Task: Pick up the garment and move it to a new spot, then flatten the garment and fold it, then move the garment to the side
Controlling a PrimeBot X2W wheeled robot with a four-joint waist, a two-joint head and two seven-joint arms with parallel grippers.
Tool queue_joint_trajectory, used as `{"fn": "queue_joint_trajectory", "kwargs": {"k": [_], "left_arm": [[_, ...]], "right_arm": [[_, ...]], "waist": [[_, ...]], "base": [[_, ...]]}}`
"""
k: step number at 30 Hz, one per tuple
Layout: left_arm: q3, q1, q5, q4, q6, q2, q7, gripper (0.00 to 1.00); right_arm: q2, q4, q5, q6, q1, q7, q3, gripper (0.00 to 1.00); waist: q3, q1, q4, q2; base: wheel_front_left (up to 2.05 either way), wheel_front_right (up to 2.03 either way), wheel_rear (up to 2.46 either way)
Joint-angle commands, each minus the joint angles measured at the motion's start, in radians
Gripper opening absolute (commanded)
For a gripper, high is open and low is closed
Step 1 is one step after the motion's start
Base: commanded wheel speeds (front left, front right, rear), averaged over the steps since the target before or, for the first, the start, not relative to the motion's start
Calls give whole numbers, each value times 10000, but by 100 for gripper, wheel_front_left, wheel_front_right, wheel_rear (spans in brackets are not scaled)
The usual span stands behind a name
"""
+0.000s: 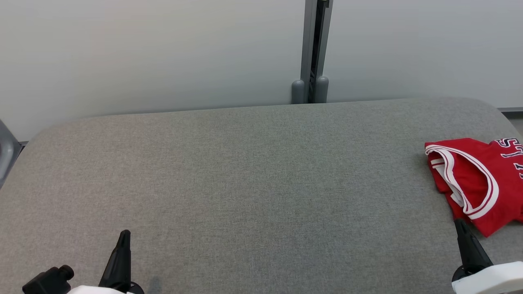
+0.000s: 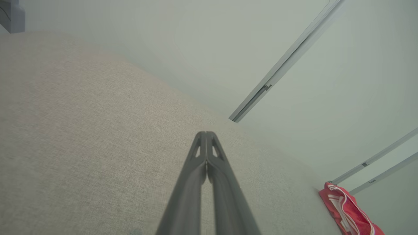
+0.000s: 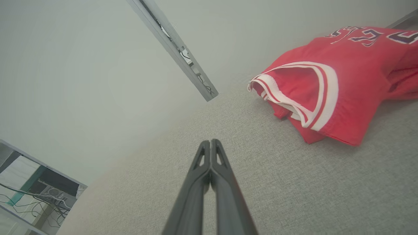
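My left gripper (image 1: 124, 234) sits low at the near left, fingers pressed together, holding nothing. My right gripper (image 1: 459, 223) sits near right, likewise closed and empty.

The red jersey (image 1: 482, 183) carries dark block lettering (image 1: 508, 149) edged in white. It is cut off by the picture's edge, so only an S and two L-like strokes show, and no whole word reads.

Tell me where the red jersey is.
In the head view the red jersey lies at the right edge of the grey table, just ahead of the right gripper and apart from it.
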Motion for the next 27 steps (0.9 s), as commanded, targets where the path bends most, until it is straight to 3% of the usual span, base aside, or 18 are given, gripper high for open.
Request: {"fn": "queue_joint_trajectory", "kwargs": {"k": [1, 27], "left_arm": [[110, -220, -340, -183, -120, 23, 20, 0], [385, -263, -2928, -374, -676, -602, 84, 0]], "right_arm": [[-86, -81, 443, -1, -300, 125, -91, 0], [-91, 349, 3776, -1, -747, 1099, -577, 0]], "waist": [[7, 0, -5, -1], [109, 0, -83, -1]], "base": [[0, 0, 0], [0, 0, 0]]}}
